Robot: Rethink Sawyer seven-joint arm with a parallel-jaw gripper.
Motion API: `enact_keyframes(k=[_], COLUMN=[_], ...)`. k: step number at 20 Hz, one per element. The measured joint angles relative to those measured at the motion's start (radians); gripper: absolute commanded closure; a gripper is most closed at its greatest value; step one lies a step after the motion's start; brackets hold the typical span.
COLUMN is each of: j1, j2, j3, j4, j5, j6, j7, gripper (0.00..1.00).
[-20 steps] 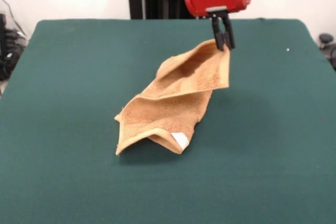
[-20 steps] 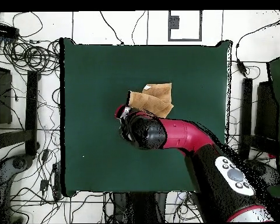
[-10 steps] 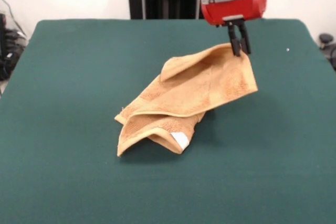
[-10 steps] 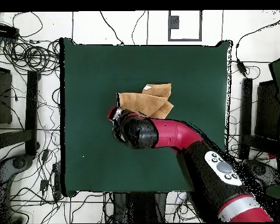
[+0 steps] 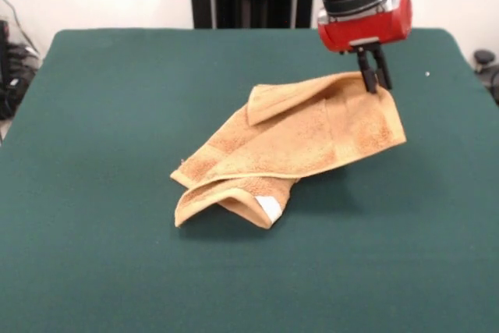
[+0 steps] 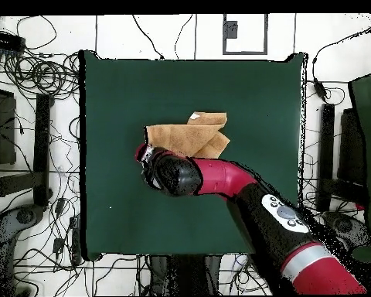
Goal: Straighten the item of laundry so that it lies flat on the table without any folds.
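Presently the tool [image 5: 376, 82] pinches one upper corner of the tan-orange towel [image 5: 296, 142], its black fingers closed on the cloth and holding that corner raised above the dark green tabletop [image 5: 109, 115]. From there the towel slopes down toward the middle of the tabletop, where its other end lies folded over itself, a small white tag [image 5: 267, 207] showing at the near fold.

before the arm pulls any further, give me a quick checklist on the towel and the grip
1. Gripper shut on the towel's corner: ok.
2. Held corner lifted off the table: ok.
3. Towel free of folds: not ok, the end by the white tag is doubled under.
4. Flap near the towel's top edge unfolded: not ok.
5. Table room beyond the gripper: ok.
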Motion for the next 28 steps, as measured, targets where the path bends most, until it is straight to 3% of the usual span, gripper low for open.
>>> enact_keyframes(k=[28], j1=[-0.084], j2=[0.147], j3=[0.154], j4=[0.004], j5=[0.000], j6=[-0.028], j7=[0.000], gripper=[1.00])
